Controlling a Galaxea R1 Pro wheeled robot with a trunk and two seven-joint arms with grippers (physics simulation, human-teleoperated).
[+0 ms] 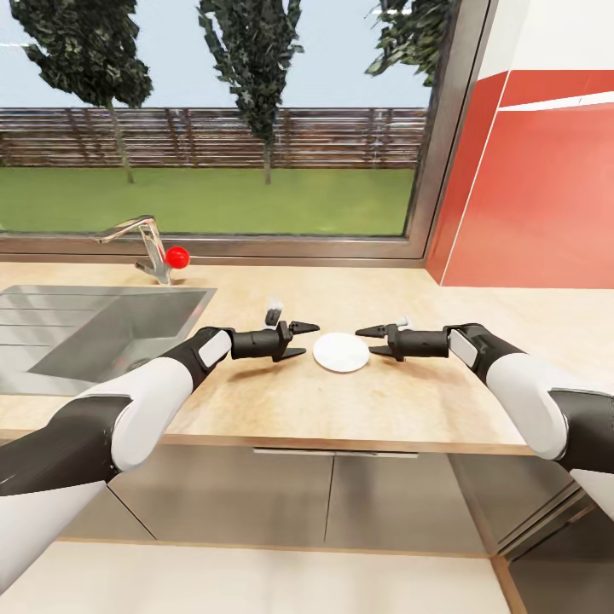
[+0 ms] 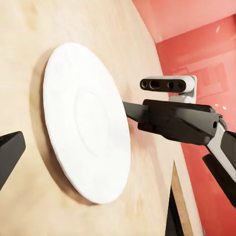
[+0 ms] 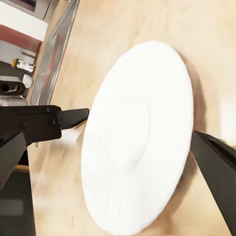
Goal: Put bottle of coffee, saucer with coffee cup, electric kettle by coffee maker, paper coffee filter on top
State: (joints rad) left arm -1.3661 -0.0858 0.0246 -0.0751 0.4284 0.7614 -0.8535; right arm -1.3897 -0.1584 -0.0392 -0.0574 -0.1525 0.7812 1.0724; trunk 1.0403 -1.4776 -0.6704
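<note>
Beige wood-grain fills my head view: the kitchen countertop point(image 1: 409, 401) spans mid-frame, with the saucer point(image 1: 341, 351) lying flat at centre, between my left gripper point(image 1: 302, 339) and right gripper point(image 1: 373, 341), both spread open and holding nothing, tips aimed at the plate. The sink point(image 1: 94, 328) and tap point(image 1: 141, 243) sit at left. From the left wrist, the saucer point(image 2: 86, 120) lies left of centre, the right gripper point(image 2: 135, 112) beyond. From the right wrist, the saucer point(image 3: 140, 135) sits central, the left gripper point(image 3: 78, 117) at left
</note>
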